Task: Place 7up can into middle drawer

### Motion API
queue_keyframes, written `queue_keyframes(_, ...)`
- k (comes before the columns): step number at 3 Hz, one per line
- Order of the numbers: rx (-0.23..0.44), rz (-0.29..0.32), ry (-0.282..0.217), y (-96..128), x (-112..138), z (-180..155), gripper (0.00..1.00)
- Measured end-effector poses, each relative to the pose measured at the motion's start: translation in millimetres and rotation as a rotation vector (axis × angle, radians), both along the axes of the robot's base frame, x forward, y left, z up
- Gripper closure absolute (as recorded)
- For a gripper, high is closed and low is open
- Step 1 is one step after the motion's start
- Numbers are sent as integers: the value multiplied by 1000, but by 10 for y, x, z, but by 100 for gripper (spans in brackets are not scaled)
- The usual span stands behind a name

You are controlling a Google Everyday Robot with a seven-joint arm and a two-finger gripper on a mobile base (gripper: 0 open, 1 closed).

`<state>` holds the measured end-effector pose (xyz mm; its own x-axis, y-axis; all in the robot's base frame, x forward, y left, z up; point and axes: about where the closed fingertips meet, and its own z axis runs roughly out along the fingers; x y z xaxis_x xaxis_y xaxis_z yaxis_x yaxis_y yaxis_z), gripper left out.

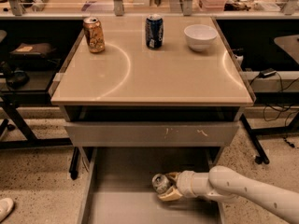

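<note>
The desk (pixel 154 78) stood in front of me, with a pale beige top. Under it the middle drawer (pixel 124 171) was pulled out, wide and grey, with a flat floor. Above the drawer was a closed grey drawer front (pixel 117 133) with pale scratches. My white arm (pixel 247 195) reached in from the right side, low over the floor of the drawer. At the back of the desk top stood a white bowl (pixel 200 36) on the right, a dark blue can (pixel 153 31) in the middle and a golden-brown can (pixel 94 34) on the left, all upright and well apart. The 7up can (pixel 161 183) was inside the middle drawer, in its right half, tilted with its silver top toward the left. My fingers (pixel 168 196) were opening around it, one above and one below.
</note>
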<state>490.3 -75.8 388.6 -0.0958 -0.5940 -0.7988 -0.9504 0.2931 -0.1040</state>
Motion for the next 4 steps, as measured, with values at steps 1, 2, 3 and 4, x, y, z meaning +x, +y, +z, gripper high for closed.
queue_keyframes(1, 0, 0, 0, 0, 0, 0, 57)
queue_keyframes(2, 0, 0, 0, 0, 0, 0, 36)
queue_keyframes(3, 0, 0, 0, 1, 0, 0, 12)
queue_keyframes(4, 0, 0, 0, 1, 0, 0, 0)
